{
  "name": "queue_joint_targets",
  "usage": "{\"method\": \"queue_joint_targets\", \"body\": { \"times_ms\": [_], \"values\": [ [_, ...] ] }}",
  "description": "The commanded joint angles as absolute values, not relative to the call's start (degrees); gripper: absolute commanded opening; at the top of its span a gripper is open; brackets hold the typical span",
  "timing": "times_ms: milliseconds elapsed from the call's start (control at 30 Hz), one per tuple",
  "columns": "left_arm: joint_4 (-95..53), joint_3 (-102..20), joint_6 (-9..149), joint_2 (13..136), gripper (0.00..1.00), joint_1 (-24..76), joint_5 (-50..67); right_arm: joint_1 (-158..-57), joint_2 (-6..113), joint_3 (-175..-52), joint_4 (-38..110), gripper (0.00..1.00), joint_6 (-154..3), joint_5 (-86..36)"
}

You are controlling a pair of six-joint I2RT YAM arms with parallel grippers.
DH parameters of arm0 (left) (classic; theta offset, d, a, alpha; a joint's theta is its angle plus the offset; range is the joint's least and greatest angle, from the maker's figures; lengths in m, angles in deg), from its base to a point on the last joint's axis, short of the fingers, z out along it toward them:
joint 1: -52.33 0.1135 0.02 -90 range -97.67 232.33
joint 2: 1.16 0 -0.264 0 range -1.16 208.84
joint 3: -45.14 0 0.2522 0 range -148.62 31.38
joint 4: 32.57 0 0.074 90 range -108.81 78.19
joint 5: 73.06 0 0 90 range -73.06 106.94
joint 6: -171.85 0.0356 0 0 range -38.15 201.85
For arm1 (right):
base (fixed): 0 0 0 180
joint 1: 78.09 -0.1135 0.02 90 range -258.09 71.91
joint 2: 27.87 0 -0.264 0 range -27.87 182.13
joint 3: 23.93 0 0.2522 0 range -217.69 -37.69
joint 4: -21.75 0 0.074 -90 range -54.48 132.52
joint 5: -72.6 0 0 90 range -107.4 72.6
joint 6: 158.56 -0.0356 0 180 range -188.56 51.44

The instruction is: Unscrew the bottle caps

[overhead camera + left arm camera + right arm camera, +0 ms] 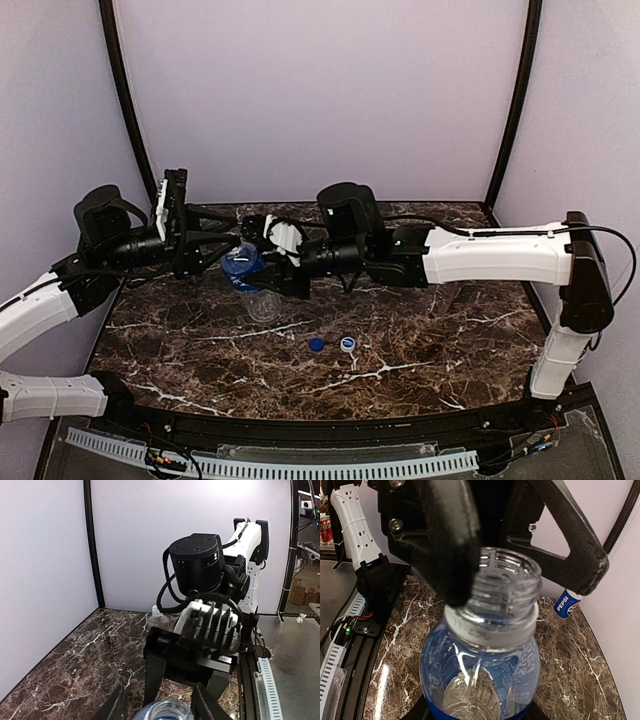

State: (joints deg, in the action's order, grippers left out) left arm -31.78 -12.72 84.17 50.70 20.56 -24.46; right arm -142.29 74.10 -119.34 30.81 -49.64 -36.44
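The right claw (477, 714) is closed on the body of a small clear plastic bottle with a blue label band (480, 650). The bottle's threaded mouth stands open. Whether its base touches the dark marble-patterned surface (430, 340) cannot be told. The left claw (162, 706) is partly open, its black fingers (452, 550) astride the bottle's neck. One lies against the neck and the other stands a little off, with nothing gripped between them. Nearer the arm bases, apart from the bottle, a tiny round blue plastic cap (316, 344) and a tiny round white plastic cap (348, 343) lie just beside each other on the surface. Under the right arm a second clear plastic bottle (156, 616) stands upright, its white cap on.
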Motion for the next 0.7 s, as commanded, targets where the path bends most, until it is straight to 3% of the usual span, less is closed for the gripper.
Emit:
{"method": "queue_joint_targets", "body": {
  "times_ms": [0,200,300,467,600,667],
  "values": [
    [-30.91,-13.17,83.25,50.61,0.40,20.69,-25.45,-142.77,74.24,-121.45,30.18,0.38,-48.96,-36.02],
    [-30.41,-11.77,82.71,50.63,0.46,20.69,-26.10,-142.77,74.30,-122.04,30.32,0.38,-49.21,-35.50],
    [-30.25,-11.76,82.90,50.69,0.38,20.69,-27.53,-142.75,74.38,-122.23,30.37,0.38,-49.17,-35.72],
    [-29.55,-12.38,83.69,50.85,0.37,20.69,-27.59,-142.77,74.50,-122.65,30.51,0.38,-49.08,-35.24],
    [-29.32,-12.31,83.78,50.89,0.03,20.69,-27.62,-142.77,74.39,-122.69,30.51,0.38,-48.98,-34.77],
    [-29.20,-12.35,83.78,50.81,0.01,20.69,-26.76,-142.77,74.36,-122.68,30.58,0.38,-49.04,-34.37]
  ]
}}
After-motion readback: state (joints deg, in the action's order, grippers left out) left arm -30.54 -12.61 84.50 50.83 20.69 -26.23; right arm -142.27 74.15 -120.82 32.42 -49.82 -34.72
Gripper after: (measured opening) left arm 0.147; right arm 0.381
